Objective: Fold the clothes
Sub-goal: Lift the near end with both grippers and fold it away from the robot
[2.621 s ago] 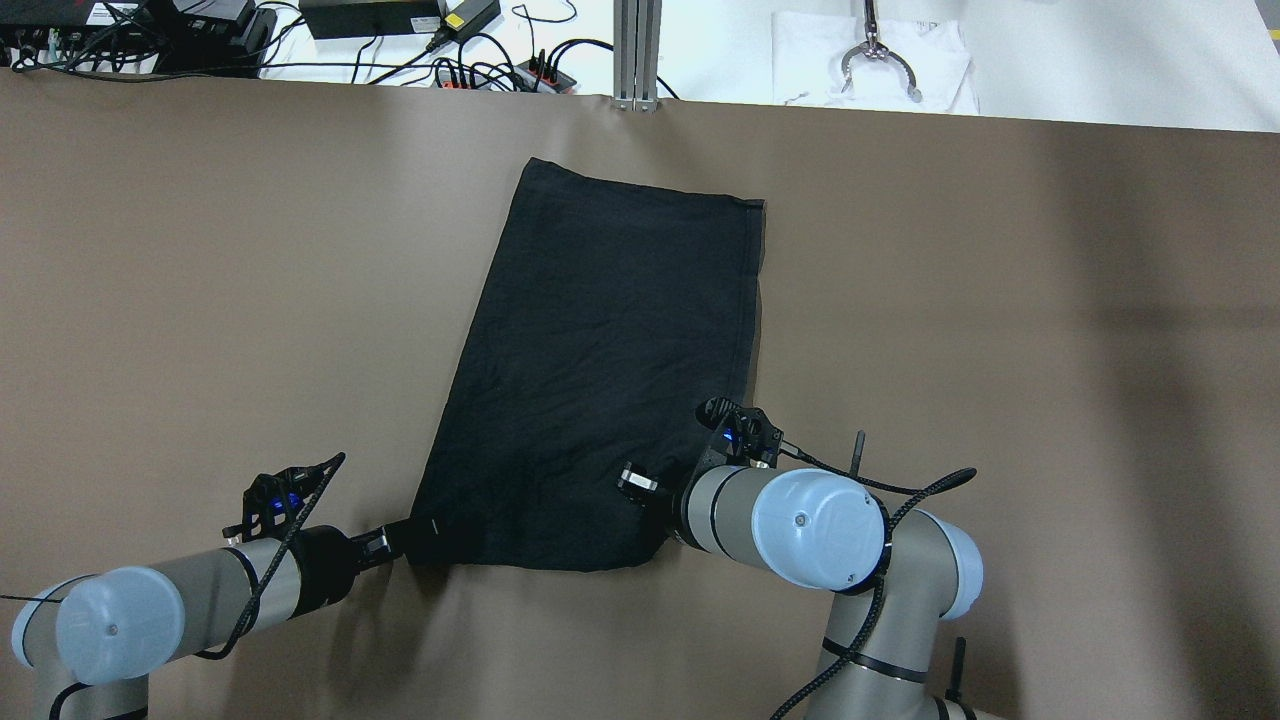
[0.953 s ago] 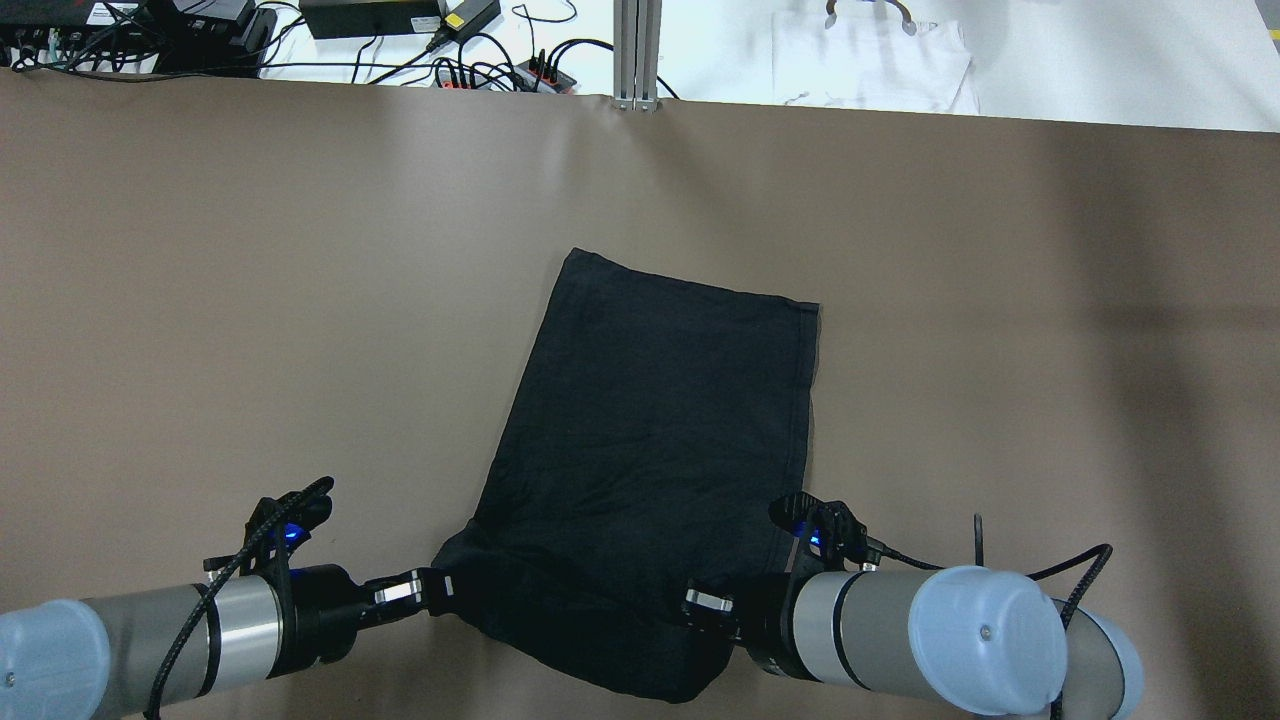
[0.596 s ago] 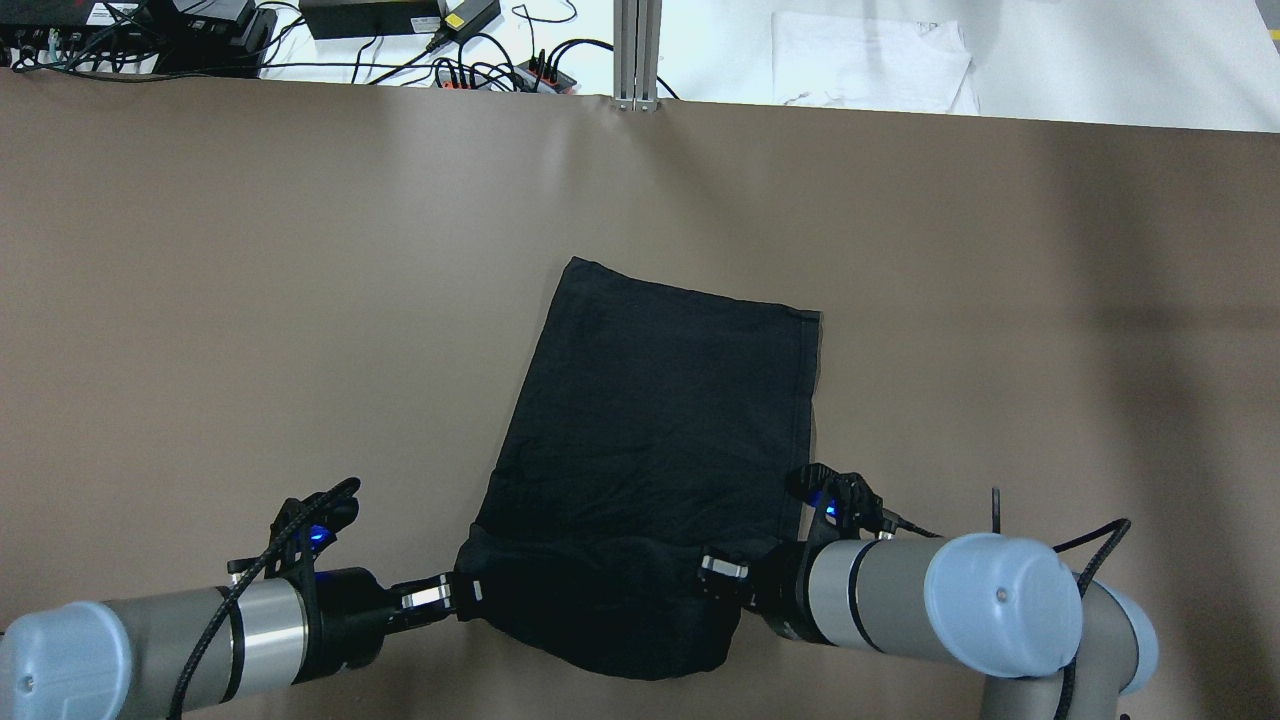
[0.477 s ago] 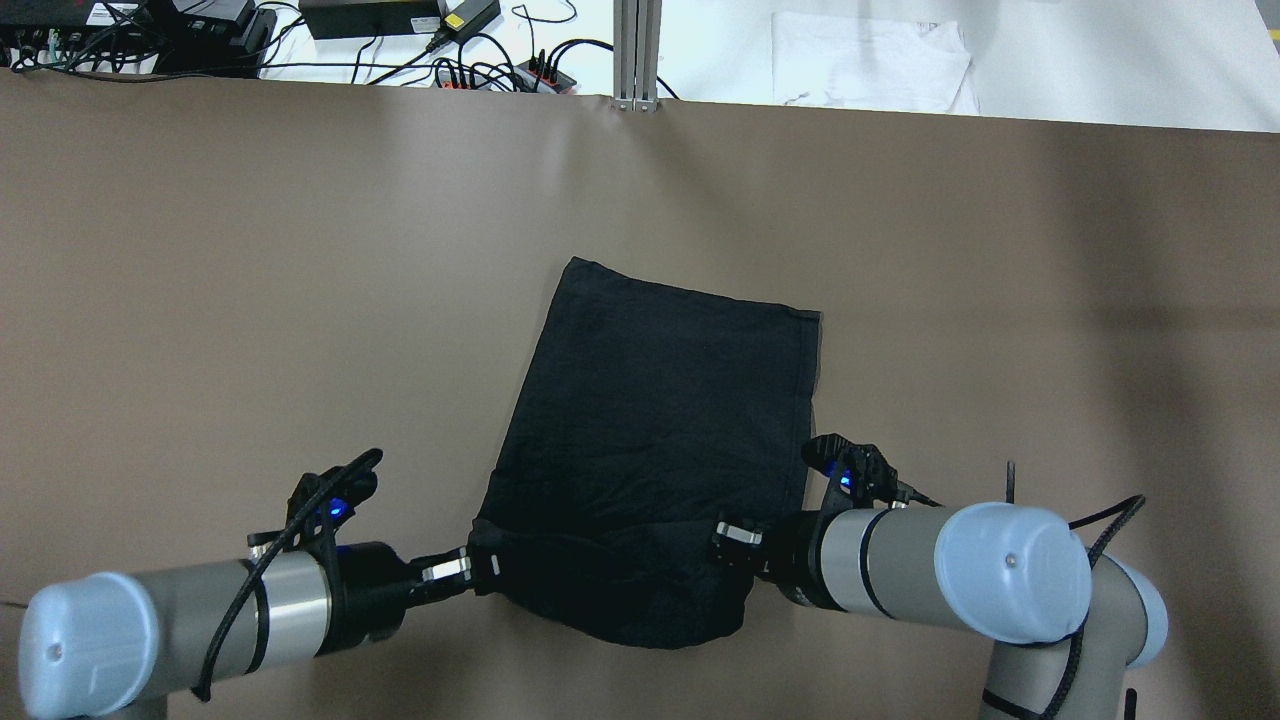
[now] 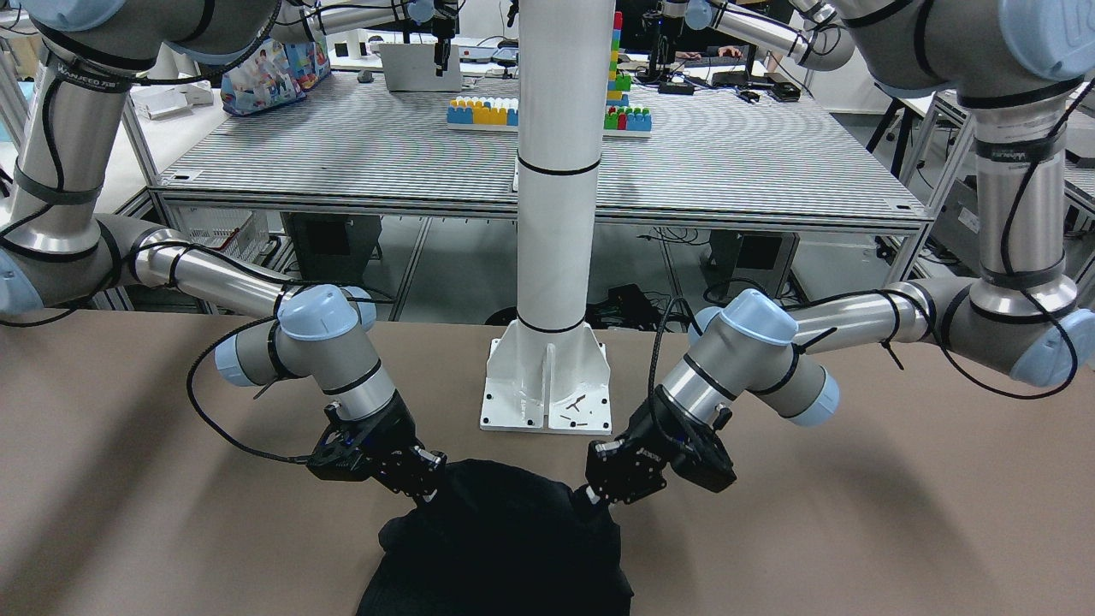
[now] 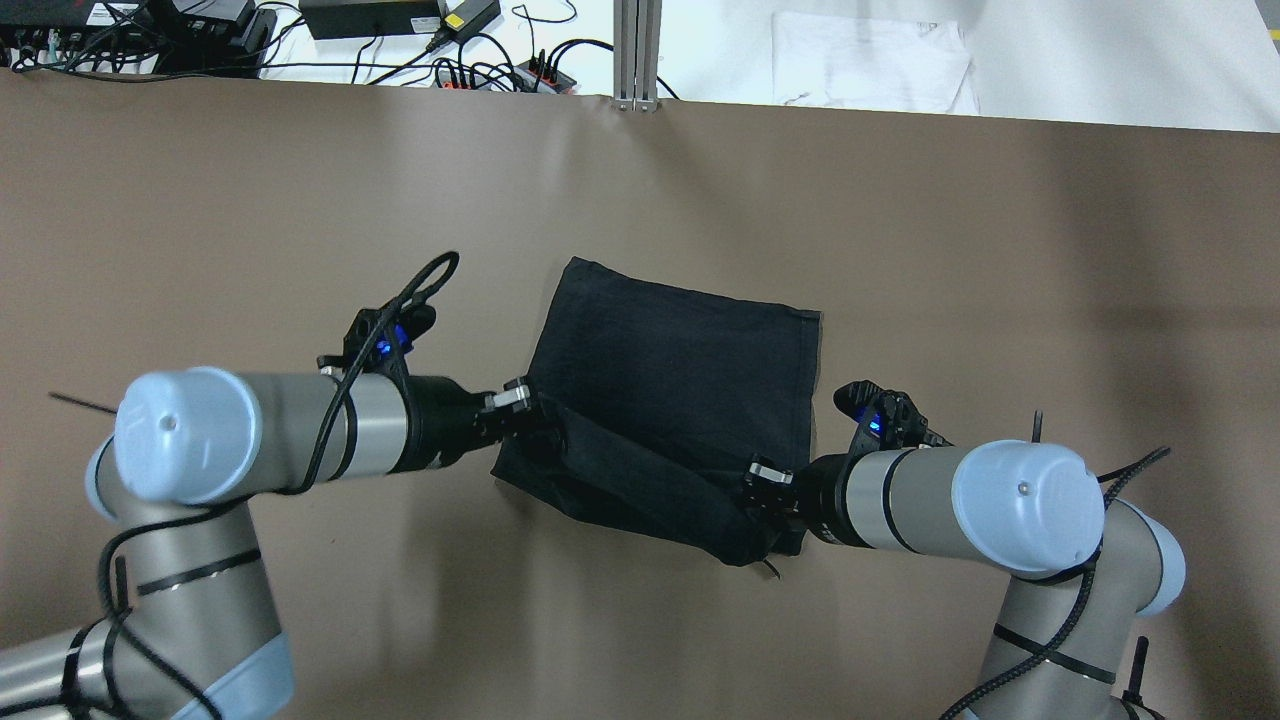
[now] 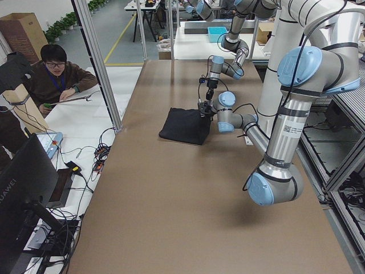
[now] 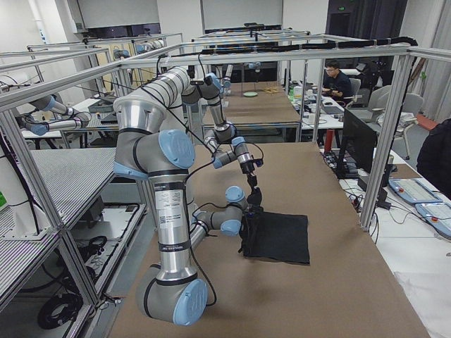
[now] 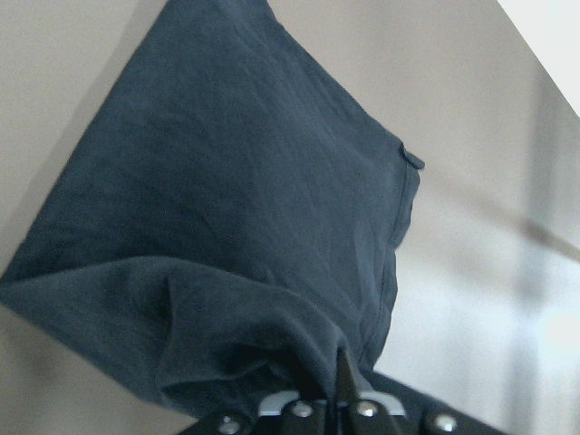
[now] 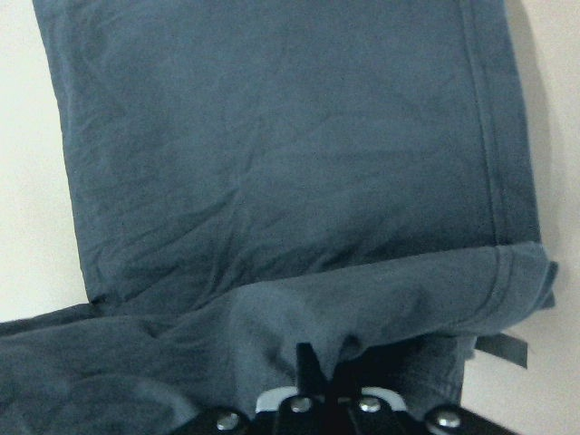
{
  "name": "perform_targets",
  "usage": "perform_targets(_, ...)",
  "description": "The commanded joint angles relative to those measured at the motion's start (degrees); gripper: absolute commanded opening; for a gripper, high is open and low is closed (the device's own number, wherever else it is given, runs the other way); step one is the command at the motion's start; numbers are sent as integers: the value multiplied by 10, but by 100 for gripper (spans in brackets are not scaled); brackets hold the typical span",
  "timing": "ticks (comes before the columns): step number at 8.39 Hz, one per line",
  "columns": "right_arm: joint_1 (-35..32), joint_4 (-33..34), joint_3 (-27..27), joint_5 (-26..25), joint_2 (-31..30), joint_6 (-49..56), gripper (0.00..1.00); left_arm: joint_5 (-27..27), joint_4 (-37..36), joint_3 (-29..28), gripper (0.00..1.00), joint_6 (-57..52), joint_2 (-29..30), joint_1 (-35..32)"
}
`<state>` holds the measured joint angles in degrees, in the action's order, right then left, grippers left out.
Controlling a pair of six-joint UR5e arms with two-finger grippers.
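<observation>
Pinched tight with the left gripper (image 6: 528, 410): a bunched corner of the black garment (image 6: 690, 370), jaws pressed together over the cloth with no gap showing in the left wrist view. Likewise clamped with the right gripper (image 6: 752, 497): the opposite near corner, fingers closed on a gathered pucker of fabric, seen plainly from the right wrist camera. Between the two grips, a thick rolled fold of the garment running slantwise, its left end farther from the robot, its right end nearer. Beyond that fold, the rest of the garment lying flat and smooth on the brown table (image 6: 200, 200), far edge straight, far corners square. Held fold draped over the near part of the flat cloth, casting a shadow on the table on the robot's side. Along the garment's right side, a stitched hemmed edge (image 10: 494, 136) running up from the right gripper's hold. Both grippers raised well off the table, just at the garment's side edges, well apart from each other
</observation>
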<state>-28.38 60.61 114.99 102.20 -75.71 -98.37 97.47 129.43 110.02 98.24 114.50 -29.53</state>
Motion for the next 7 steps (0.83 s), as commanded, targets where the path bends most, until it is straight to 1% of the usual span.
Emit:
perform_targets(1, -27, 27, -5, 1, 17, -1, 0, 39, -7, -123, 0, 2, 96, -79)
perform_targets(2, -40, 63, -26, 2, 61, -5, 0, 56, -5, -151, 0, 2, 118, -96)
perform_targets(3, -59, 106, -58, 2, 107, -3, 0, 57, -5, -156, 0, 2, 120, -102)
perform_targets(4, -72, 122, -98, 2, 141, -2, 0, 57, -4, -165, 0, 2, 121, -104)
perform_targets(5, -80, 122, -134, 2, 154, 0, 0, 57, -3, -180, 0, 2, 126, -107)
perform_targets(6, -83, 120, -147, 2, 156, 0, 0, 56, -1, -204, 0, 2, 141, -110)
perform_targets(7, -84, 122, -147, 2, 157, -1, 0, 55, -1, -226, 0, 2, 156, -113)
